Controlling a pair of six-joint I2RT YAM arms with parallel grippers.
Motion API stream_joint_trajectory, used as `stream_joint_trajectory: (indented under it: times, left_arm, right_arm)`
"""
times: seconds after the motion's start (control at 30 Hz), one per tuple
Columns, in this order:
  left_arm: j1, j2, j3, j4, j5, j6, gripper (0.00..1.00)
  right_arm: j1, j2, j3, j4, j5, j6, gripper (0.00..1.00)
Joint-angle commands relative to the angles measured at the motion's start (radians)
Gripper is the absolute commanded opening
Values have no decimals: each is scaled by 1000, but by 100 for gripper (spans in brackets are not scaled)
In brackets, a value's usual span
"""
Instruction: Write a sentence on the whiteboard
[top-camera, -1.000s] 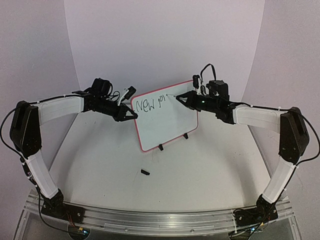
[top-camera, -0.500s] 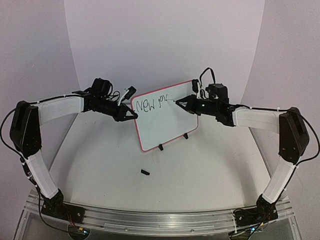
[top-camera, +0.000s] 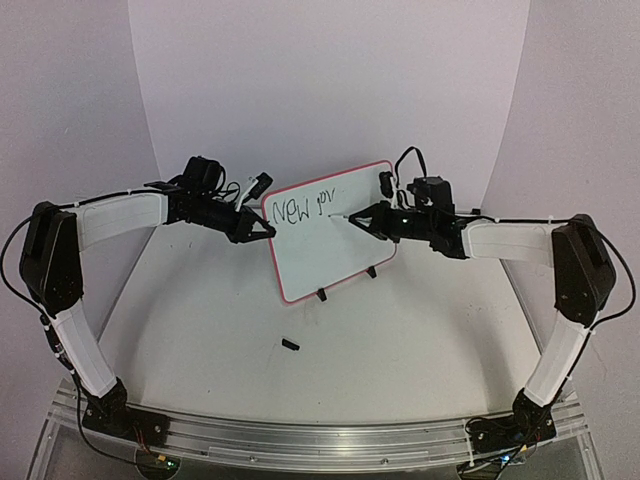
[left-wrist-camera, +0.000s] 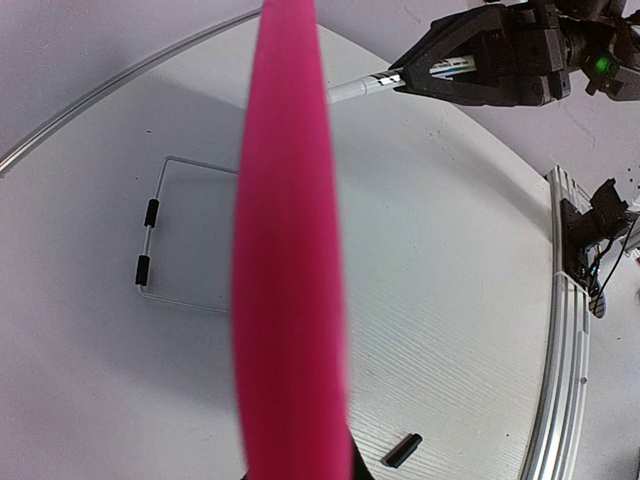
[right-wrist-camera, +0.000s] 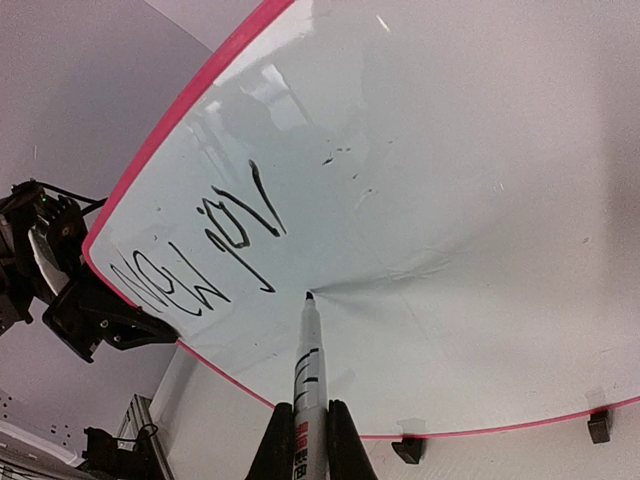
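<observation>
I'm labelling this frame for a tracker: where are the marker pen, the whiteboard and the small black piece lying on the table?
marker pen (right-wrist-camera: 308, 375): right wrist view, on its white barrel.
whiteboard (top-camera: 335, 255): top external view, bare white face, lower half.
small black piece (top-camera: 290, 345): top external view, its middle.

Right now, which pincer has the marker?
The right pincer: the marker sticks out of it, tip at the board. The left pincer grips the board's pink edge instead.
</observation>
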Motion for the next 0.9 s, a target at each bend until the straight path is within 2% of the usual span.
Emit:
stream_joint_trajectory:
  times: [0.0,0.87]
  left_arm:
    - [-24,16,6,-105,-7,31,0]
    - [-24,12,6,-106,-7,34,0]
  right_arm:
    - [-4,2,5,23,-13,3,0]
    - [-2,-31,59,33,92,-18,0]
